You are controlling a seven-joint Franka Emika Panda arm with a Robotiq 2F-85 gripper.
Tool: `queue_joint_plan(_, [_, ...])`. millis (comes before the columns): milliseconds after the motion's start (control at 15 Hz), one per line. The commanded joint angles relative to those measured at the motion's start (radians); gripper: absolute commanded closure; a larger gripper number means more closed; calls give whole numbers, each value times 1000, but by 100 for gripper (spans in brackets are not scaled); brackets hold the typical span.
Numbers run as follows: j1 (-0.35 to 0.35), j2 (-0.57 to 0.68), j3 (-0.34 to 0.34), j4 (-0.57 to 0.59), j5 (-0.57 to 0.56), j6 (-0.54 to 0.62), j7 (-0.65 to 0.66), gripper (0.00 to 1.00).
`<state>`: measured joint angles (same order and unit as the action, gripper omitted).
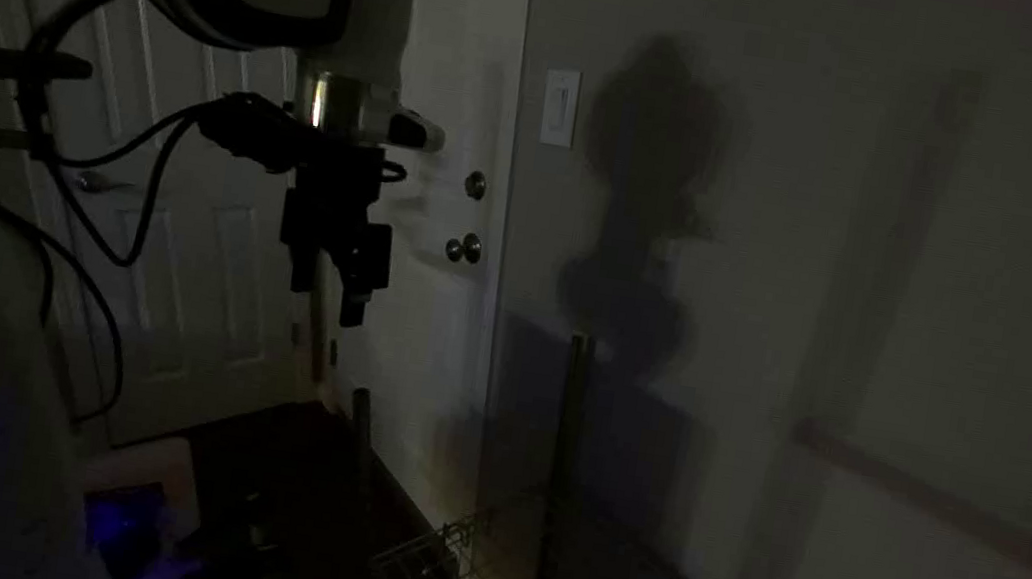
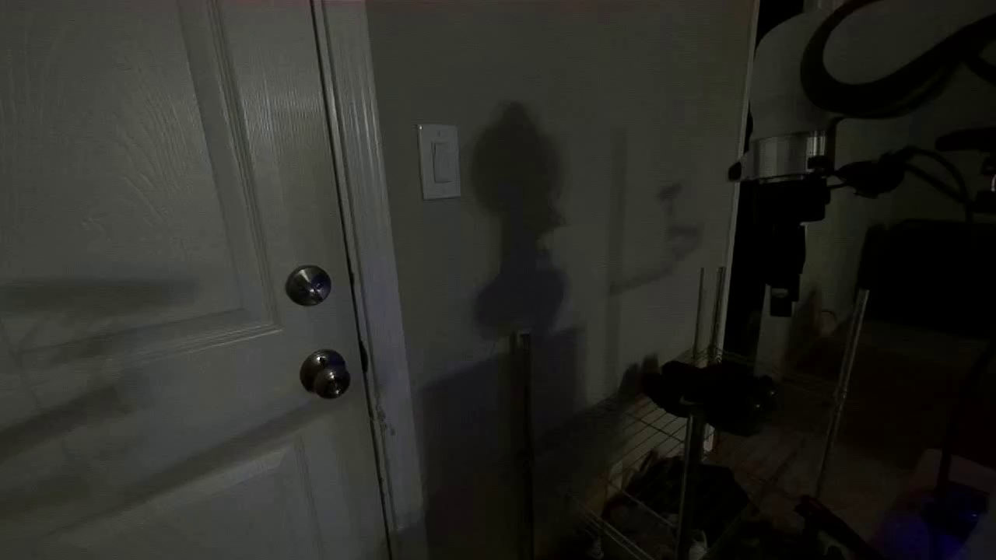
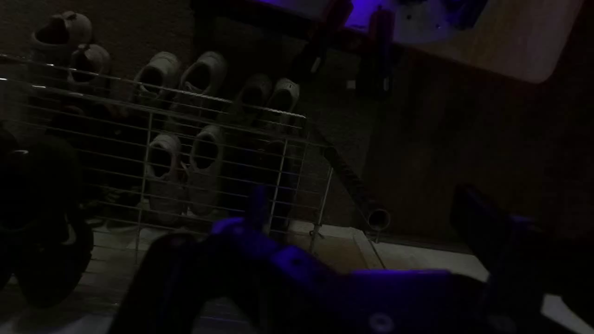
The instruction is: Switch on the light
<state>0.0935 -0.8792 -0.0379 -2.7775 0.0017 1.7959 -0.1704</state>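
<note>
The light switch, a white upright wall plate with a rocker, shows in both exterior views (image 1: 560, 108) (image 2: 440, 162) on the grey wall just beside the door frame. The lamp itself is out of view. My gripper (image 1: 326, 301) points down, apart from the wall and lower than the switch in an exterior view. It also shows dark at the right of an exterior view (image 2: 782, 299). In the wrist view the gripper (image 3: 362, 197) has its two fingers wide apart with nothing between them. The switch is out of the wrist view.
The scene is very dark. A white door has a lock (image 2: 308, 285) and a knob (image 2: 325, 374). A wire rack (image 3: 222, 116) with upright metal posts (image 1: 562, 478) stands along the wall below the switch. Several shoes (image 3: 204, 153) lie around it. A dark object (image 2: 712, 395) rests on the rack.
</note>
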Motion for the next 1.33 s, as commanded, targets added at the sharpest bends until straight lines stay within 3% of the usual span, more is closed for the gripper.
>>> queue_joint_plan(0, [-4, 1, 4, 2, 3, -2, -3, 0])
queue_joint_plan(333, [-4, 1, 4, 2, 3, -2, -3, 0])
queue_joint_plan(533, [16, 52, 39, 27, 21, 30, 31, 0])
queue_joint_plan(933, [104, 200, 172, 138, 45, 179, 91, 0])
queue_joint_plan(1267, [113, 332, 278, 266, 8, 349, 204, 0])
